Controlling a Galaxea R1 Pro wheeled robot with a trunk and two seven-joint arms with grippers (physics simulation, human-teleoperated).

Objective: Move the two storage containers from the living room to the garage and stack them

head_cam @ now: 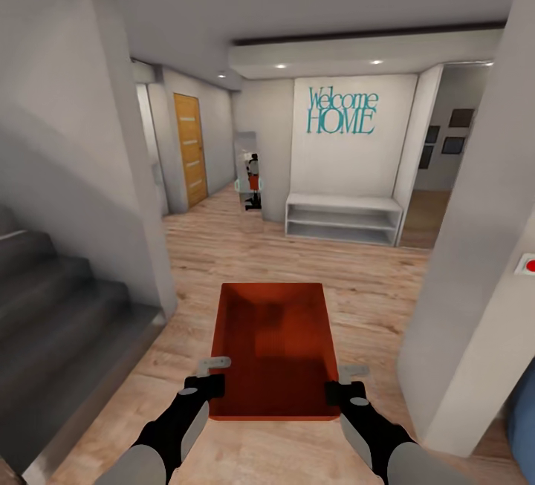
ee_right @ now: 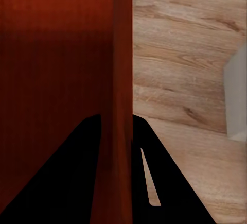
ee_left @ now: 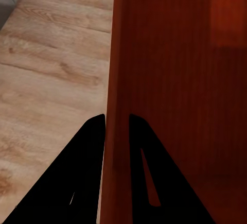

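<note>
A red-orange rectangular open-topped storage container (head_cam: 273, 347) is hanging level in front of the robot, above light wood-plank flooring (head_cam: 357, 277), with its open mouth facing up and its long axis running straight away from the robot toward the far wall; its near short wall is lying closest to the trunk and its far short end is pointing down the hallway. The left gripper (head_cam: 214, 375) is pinching the container's left long wall near the close corner, and in the left wrist view its two black fingers (ee_left: 77, 183) are sitting on either side of that thin wall, one outside over the planks and one inside the bin. The right gripper (head_cam: 343, 383) is clamping the opposite long wall in the same way, with the right wrist view showing one dark finger (ee_right: 67, 177) inside the bin and the other outside, the wall between them. To the left, a dark grey staircase (head_cam: 52, 307) is rising beside a white wall. Ahead, a low white open shelf bench (head_cam: 343, 219) is standing under teal lettering reading "Welcome HOME" (head_cam: 342, 111), and a wood-panelled door (head_cam: 191, 149) is standing at the left of the hall. A white wall corner (head_cam: 475, 262) is standing close on the right.
</note>
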